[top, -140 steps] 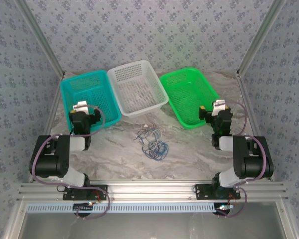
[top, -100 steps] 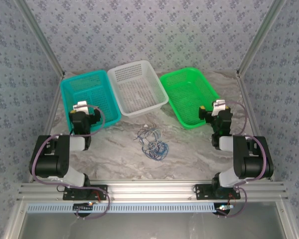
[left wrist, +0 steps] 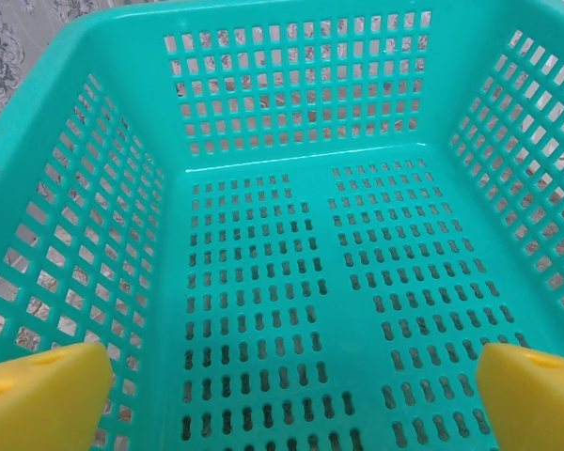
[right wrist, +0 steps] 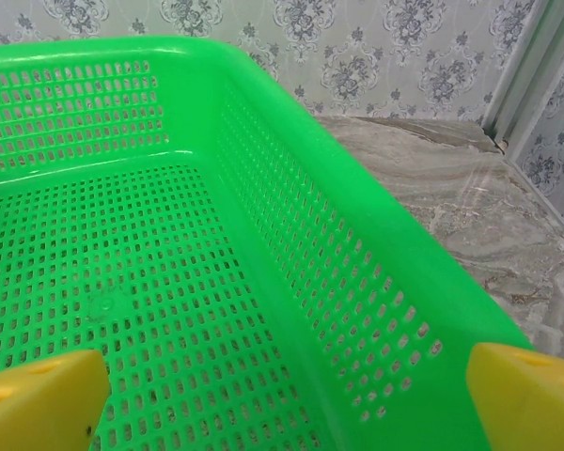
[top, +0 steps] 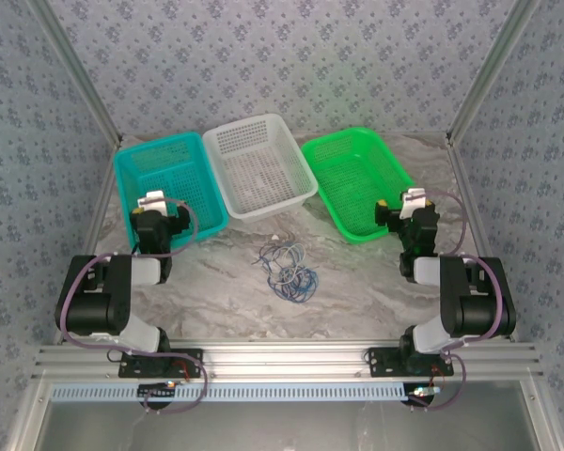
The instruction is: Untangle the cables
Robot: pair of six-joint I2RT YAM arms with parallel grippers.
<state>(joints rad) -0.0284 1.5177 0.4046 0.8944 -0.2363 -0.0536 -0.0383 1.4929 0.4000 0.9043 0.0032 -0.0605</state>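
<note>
- Cables [top: 287,268]: thin white, grey and blue wires, curled in one loose tangle, lying between the two grippers, slightly nearer the arm bases.
- Left gripper [left wrist: 284,399]: jaws spread wide, holding nothing, over the teal basket [left wrist: 291,155].
- Right gripper [right wrist: 282,399]: likewise wide and empty, over the green basket [right wrist: 291,122].
- White basket [top: 224,174] beyond the cables.
- Grey marbled table [top: 357,282]; patterned wallpaper [top: 263,56] behind.
</note>
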